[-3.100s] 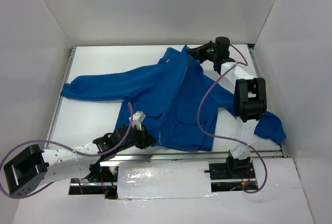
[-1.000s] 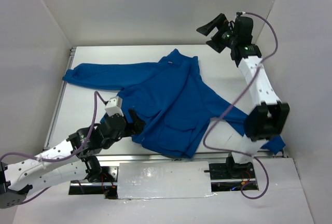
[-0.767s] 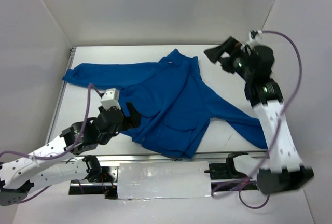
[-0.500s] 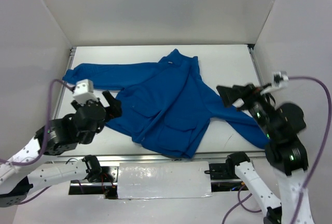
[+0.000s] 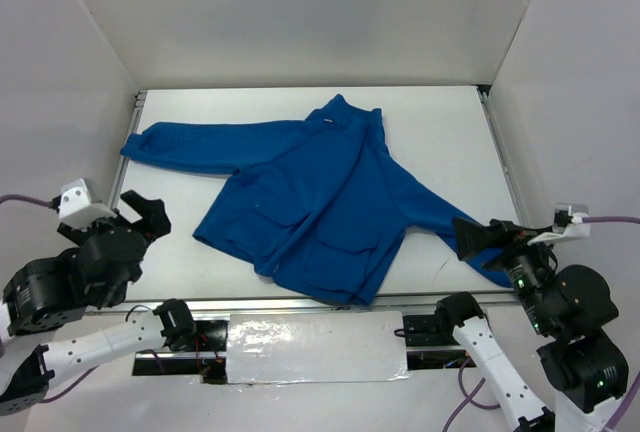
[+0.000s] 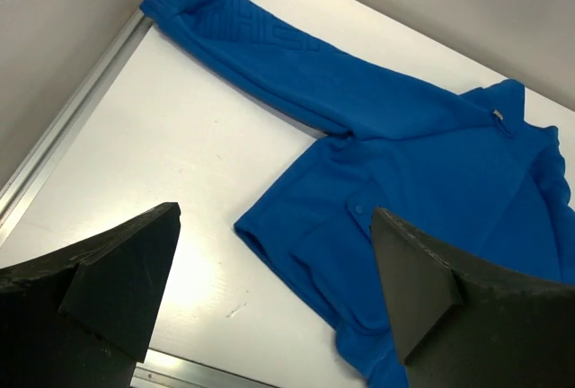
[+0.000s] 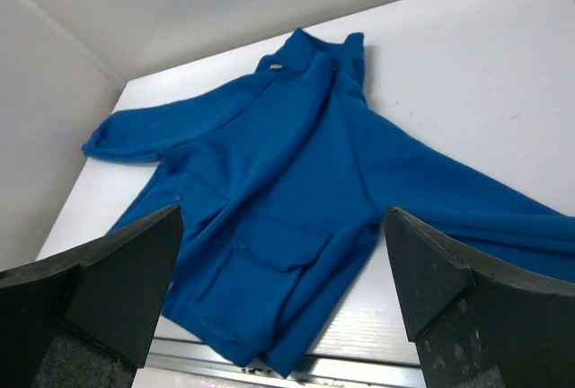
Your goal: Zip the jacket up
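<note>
The jacket (image 5: 320, 202) lies spread mid-tabletop (image 5: 440, 142), collar far, hem toward you. Your left end effector (image 5: 148, 214) and right end effector (image 5: 468, 238) both hang fingers apart, empty, off the cloth. Expect light, floppy fleece that bunches: pin the hem and pinch the zipper pull, which I can't make out here.

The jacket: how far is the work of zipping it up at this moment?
Looks done: the jacket lies flat on the table, its two front halves meeting from collar to hem with no gap visible. In hand: nothing; the left gripper and right gripper are both open, empty and apart from it. Left: probably nothing, though the zipper itself is too small to confirm.
</note>
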Available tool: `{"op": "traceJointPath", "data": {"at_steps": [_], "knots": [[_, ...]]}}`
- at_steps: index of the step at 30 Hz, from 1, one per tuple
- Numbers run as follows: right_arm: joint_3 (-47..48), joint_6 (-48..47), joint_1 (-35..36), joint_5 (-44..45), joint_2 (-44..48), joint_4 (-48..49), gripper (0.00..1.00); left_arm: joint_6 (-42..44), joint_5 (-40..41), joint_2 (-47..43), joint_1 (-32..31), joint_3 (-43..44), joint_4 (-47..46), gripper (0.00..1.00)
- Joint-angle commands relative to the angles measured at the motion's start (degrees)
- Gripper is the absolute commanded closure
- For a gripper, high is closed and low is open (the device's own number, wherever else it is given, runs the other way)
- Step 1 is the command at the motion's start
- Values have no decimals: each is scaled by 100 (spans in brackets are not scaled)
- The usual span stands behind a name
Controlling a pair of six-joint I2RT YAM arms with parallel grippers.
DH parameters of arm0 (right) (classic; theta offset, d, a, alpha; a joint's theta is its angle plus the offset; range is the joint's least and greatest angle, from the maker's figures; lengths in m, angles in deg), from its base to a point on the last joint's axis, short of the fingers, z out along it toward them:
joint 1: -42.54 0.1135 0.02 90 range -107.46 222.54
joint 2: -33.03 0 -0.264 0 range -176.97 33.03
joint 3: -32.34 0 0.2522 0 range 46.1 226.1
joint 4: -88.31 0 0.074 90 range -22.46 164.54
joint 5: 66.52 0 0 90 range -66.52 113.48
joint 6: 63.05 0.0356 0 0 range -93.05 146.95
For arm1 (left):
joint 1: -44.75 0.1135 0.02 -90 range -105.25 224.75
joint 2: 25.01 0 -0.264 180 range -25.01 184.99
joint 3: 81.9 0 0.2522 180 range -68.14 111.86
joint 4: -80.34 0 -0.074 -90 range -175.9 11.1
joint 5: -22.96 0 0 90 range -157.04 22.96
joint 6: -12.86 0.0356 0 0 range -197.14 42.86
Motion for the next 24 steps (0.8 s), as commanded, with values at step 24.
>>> {"op": "traceJointPath", "data": {"at_steps": [24], "knots": [[-45, -156, 149, 471, 133, -87, 0, 624, 62, -77, 4, -430, -562, 0]]}}
